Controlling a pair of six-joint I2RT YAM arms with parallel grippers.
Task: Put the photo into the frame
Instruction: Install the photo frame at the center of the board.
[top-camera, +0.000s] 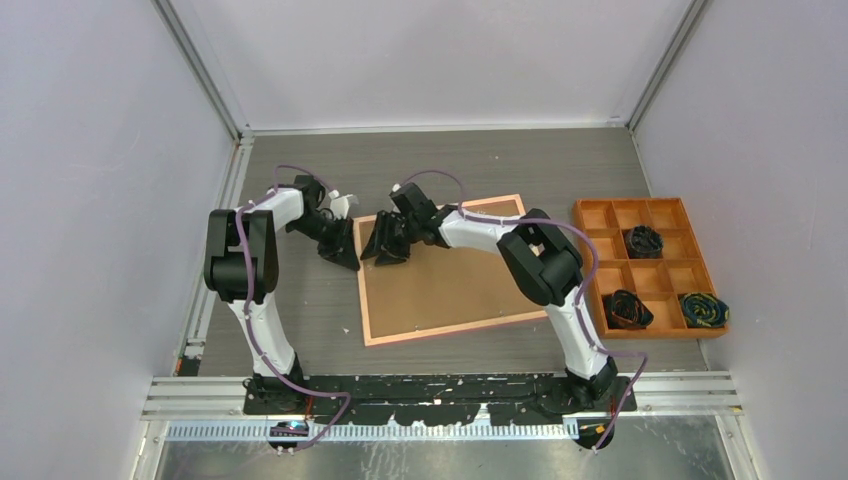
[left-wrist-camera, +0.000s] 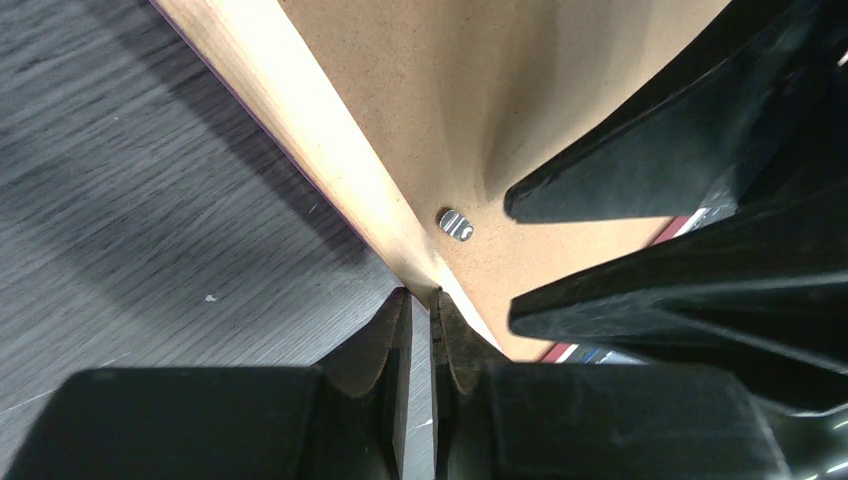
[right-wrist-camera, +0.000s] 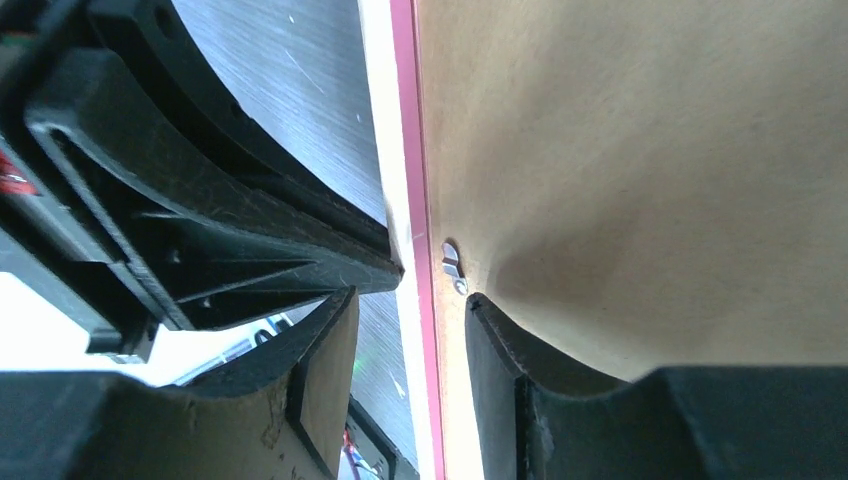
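Observation:
The frame (top-camera: 361, 290) lies back-up on the table, its brown backing board (top-camera: 450, 280) filling it. The photo is hidden. My left gripper (top-camera: 345, 258) is shut at the frame's left edge; in the left wrist view its tips (left-wrist-camera: 420, 295) hold the tan wooden edge (left-wrist-camera: 320, 150) between them. My right gripper (top-camera: 385, 250) is open at the same spot. In the right wrist view it (right-wrist-camera: 410, 298) straddles the pink edge (right-wrist-camera: 405, 120), one finger over the table and the other on the board (right-wrist-camera: 650, 150) beside a small metal tab (right-wrist-camera: 452, 265).
An orange compartment tray (top-camera: 605, 215) stands at the right with three dark coiled items (top-camera: 643, 240) in it. Grey walls close in the table on three sides. A metal rail (top-camera: 440, 390) runs along the near edge by the arm bases.

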